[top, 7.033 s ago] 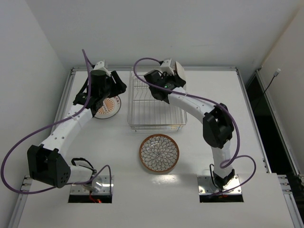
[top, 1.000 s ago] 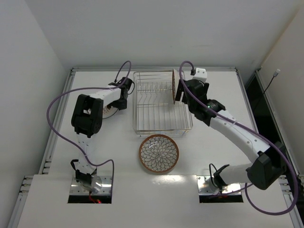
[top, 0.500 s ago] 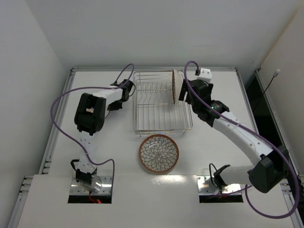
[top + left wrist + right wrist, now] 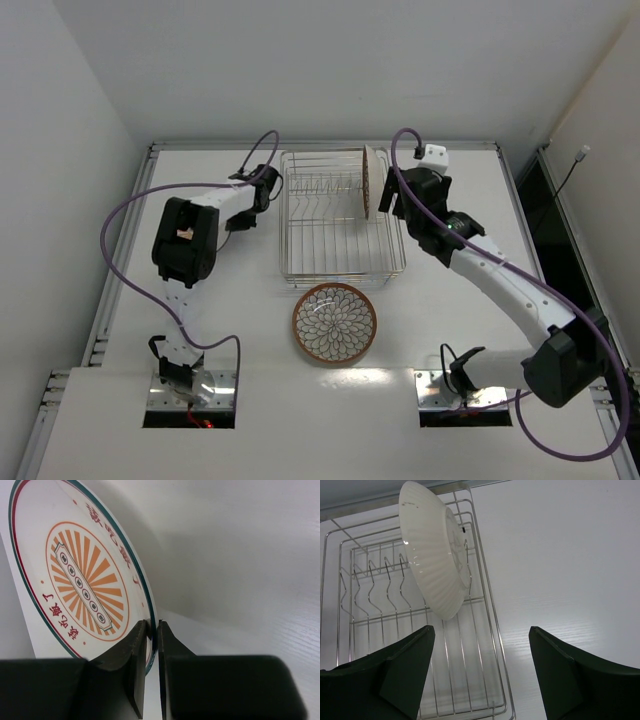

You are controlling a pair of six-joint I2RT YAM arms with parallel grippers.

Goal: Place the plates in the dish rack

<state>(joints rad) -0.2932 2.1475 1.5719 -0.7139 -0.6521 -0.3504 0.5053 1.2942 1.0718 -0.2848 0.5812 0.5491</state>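
Observation:
A small plate (image 4: 85, 580) with an orange sunburst face fills the left of the left wrist view. My left gripper (image 4: 152, 626) is shut on its rim, left of the dish rack (image 4: 392, 250); from above the left gripper (image 4: 242, 218) hides that plate. A second small plate (image 4: 367, 180) stands upright between the rack's prongs, its ribbed white back (image 4: 432, 565) showing in the right wrist view. My right gripper (image 4: 481, 628) is open and empty, just right of it (image 4: 388, 197). The large petal-pattern plate (image 4: 335, 323) lies flat in front of the rack.
The rack's wire wall (image 4: 490, 610) runs below the right gripper, with bare prongs (image 4: 375, 575) to the left of the standing plate. White walls close in the table's back and left sides. Purple cables loop over both arms.
My left gripper has shut on the small plate's rim within the last second. The right gripper has drawn back slightly from the racked plate and is now open.

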